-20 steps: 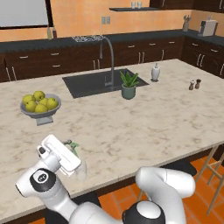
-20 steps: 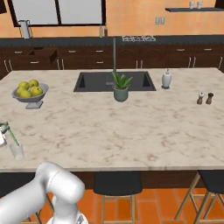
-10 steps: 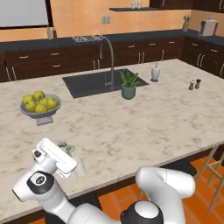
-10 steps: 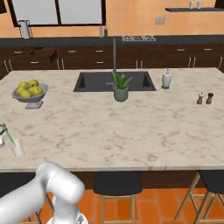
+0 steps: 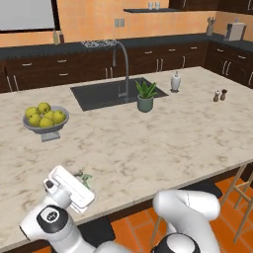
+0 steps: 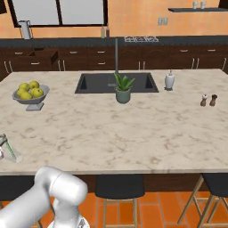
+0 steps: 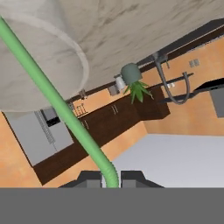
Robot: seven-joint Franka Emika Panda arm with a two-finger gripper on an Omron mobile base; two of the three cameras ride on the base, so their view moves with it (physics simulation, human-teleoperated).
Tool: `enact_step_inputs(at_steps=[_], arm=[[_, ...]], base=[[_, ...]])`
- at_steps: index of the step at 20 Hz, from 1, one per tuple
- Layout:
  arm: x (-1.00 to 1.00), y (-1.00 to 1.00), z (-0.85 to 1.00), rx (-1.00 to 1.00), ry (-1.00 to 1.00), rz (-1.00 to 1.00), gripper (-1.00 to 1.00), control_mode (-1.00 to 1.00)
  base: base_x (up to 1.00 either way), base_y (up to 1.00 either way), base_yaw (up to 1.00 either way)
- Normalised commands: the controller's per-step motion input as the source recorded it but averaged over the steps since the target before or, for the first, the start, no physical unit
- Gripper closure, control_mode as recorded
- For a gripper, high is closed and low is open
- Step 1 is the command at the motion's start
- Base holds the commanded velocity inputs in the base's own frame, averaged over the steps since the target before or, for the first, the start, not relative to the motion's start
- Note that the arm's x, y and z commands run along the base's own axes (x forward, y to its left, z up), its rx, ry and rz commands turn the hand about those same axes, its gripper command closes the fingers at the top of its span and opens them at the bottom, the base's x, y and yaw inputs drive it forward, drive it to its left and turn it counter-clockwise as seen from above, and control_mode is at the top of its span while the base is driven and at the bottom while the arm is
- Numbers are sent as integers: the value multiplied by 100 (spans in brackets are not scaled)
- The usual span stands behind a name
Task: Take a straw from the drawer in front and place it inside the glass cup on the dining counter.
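Straw, thin and light green, is gripped at its upper end by the claw, whose two dark tips are clenched on it in the hand view. From there the straw runs down and away towards the rim of the small clear glass cup, which is seen very near, lying on its side on the large beige marbled stone bench. Its far end passes across the round outline of the cup; whether the tip is already inside the rim cannot be told with certainty.

In the right base view the cup lies near the front edge of the bench, well apart from the grey bowl of yellow-green fruit and on the near side of it, and a thin green line is seen slanting at the cup. In the left base view a small piece of green shows just beside the white hand of the arm, again on the near side of the fruit bowl.

The step in hand is judged to be the placing: the fetching from the drawer is done, and the straw is being brought to the cup. For the next move, the straw should be lined up with the opening and slid in until its end rests inside, and only then should the claw be released. Because the cup is light and lies near the edge, a sideways push against its wall should be avoided.
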Motion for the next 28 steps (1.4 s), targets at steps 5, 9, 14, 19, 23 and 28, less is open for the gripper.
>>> enact_step_inputs(at_steps=[5, 9, 14, 19, 23, 28], arm=[[18, -33, -7, 0, 0, 0, 100, -100], [-9, -4, -9, 1, 0, 0, 100, -100], [7, 0, -2, 8, 0, 0, 100, -100], [33, 1, 0, 8, 0, 1, 100, -100], [4, 9, -13, 3, 0, 2, 100, -100], [0, 16, -16, 4, 0, 2, -100, -100]], base=[[0, 0, 0], [0, 0, 0], [0, 0, 0], [0, 0, 0], [0, 0, 0], [0, 0, 0]])
